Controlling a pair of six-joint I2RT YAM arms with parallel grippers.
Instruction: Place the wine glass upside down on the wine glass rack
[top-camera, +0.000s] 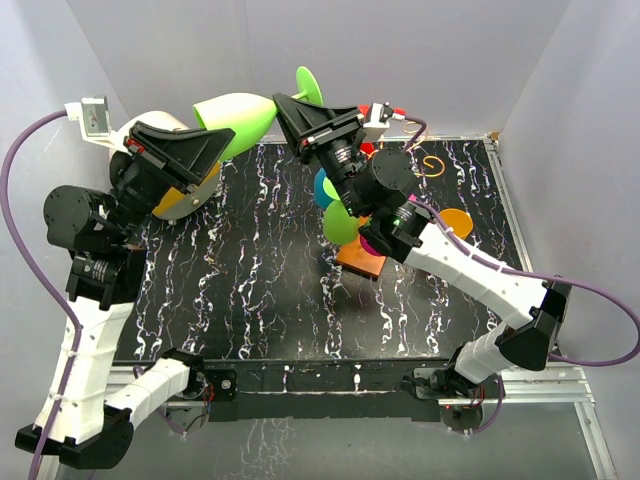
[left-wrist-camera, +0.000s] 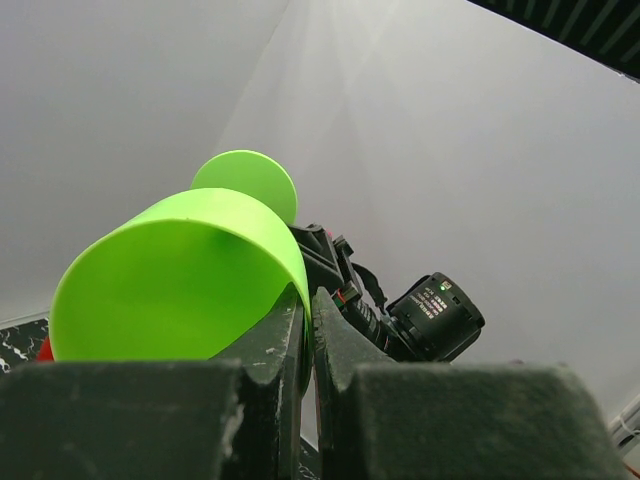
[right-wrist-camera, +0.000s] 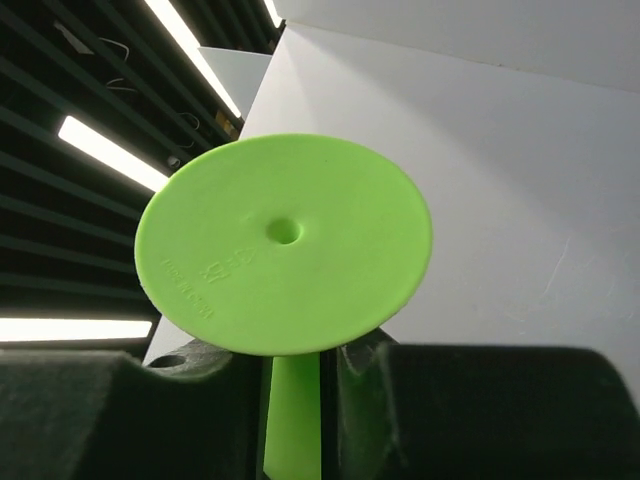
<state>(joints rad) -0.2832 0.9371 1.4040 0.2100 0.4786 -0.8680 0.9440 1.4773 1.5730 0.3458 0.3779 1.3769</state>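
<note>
Plain white walls (top-camera: 420, 60) close in a black tabletop (top-camera: 250, 300) veined with white. Above its far edge, left of middle, the green wine glass (top-camera: 235, 115) hangs on its side in the air. The left gripper (top-camera: 228, 140) is clenched on the bowl's rim. The right gripper (top-camera: 283, 105) straddles the stem, but I can't tell whether it pinches. The wine glass rack (top-camera: 361, 262) stands right of centre, mostly hidden by the right arm (top-camera: 480, 275).
</note>
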